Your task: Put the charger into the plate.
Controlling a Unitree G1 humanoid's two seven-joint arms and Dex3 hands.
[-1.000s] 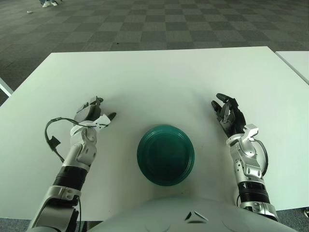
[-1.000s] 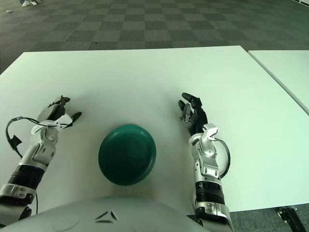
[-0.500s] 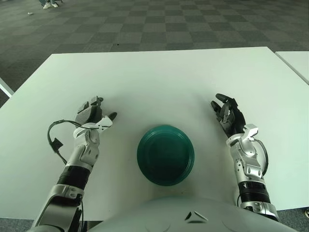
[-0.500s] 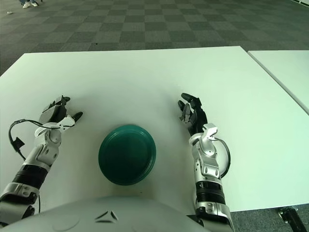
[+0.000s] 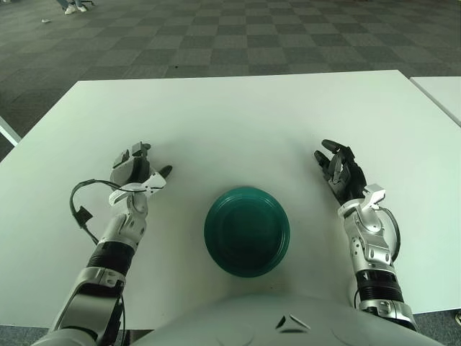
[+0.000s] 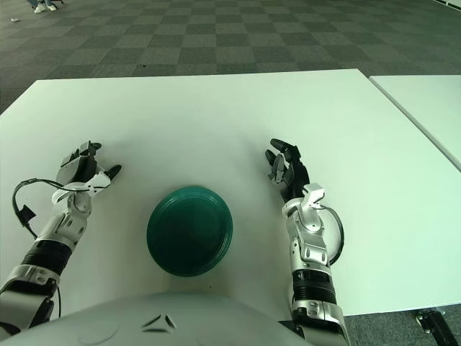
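Left eye view showed the green plate (image 5: 247, 231) on the white counter (image 5: 238, 122); left hand (image 5: 135, 171) and right hand (image 5: 342, 171) flanked it, fingers spread, holding nothing.

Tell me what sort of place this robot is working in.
Probably an office or lab room: a plain white table with a second table beside it, standing on dark checkered carpet tiles. A green plate sits between the open left hand and right hand.

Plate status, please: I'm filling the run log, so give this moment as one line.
plate: green, holds nothing, centre | charger: not seen | left hand: open, left of plate | right hand: open, right of plate
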